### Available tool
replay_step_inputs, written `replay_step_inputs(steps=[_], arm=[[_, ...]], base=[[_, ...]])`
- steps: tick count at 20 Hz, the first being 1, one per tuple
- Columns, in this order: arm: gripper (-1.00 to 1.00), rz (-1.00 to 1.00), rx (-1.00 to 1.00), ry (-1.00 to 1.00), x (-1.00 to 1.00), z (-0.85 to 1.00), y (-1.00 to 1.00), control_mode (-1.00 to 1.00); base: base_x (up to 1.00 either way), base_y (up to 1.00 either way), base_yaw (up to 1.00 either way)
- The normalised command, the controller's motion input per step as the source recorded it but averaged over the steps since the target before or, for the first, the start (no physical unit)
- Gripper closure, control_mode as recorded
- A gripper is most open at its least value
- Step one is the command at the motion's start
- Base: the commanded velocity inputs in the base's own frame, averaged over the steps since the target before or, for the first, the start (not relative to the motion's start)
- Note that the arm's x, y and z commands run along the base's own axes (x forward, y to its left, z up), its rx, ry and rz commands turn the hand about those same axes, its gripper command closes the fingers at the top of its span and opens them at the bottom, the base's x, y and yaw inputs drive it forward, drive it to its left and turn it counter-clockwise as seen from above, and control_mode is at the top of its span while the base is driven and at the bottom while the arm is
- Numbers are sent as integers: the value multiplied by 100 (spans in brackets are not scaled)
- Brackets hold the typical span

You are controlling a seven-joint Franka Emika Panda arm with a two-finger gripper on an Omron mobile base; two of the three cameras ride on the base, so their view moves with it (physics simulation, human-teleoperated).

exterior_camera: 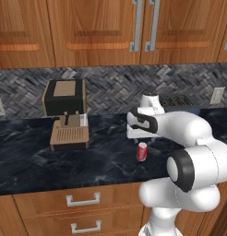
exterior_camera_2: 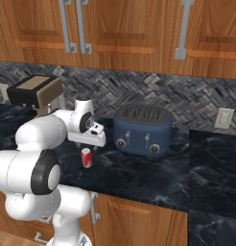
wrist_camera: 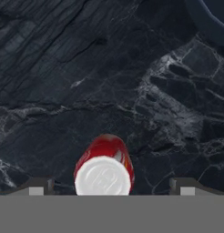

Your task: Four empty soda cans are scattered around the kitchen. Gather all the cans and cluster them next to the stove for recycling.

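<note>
A bright red soda can [exterior_camera: 142, 151] with a silvery top stands upright on the black marbled counter [exterior_camera: 37, 161], a little back from its front edge. My gripper [exterior_camera: 142, 139] hangs straight over the can, pointing down, just above its top. In the hand view the can [wrist_camera: 104, 164] sits low in the middle, and the two fingertips [wrist_camera: 39, 187] stand wide apart on either side of it without touching, so the gripper [wrist_camera: 109, 189] is open and holds nothing. From the right the can [exterior_camera_2: 86, 158] sits under the gripper [exterior_camera_2: 87, 145]. The stove is out of view.
A black and tan coffee machine [exterior_camera: 65, 115] stands on the counter to the left of the can. A dark blue toaster [exterior_camera_2: 142, 129] stands behind it to the right, against the herringbone backsplash. A wall outlet [exterior_camera_2: 223, 119] is further right. Wood cabinets hang above the counter.
</note>
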Motion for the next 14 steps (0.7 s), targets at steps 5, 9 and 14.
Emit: replay_step_inputs(steps=[5, 9, 14], arm=[[-100, -7, 0, 0, -1, -9, 3, -100], [-100, -7, 0, 0, 0, -10, 1, -100], [-100, -6, 0, 0, 0, -10, 1, -100]], base=[[0, 0, 0], [0, 0, 0], [0, 0, 0]])
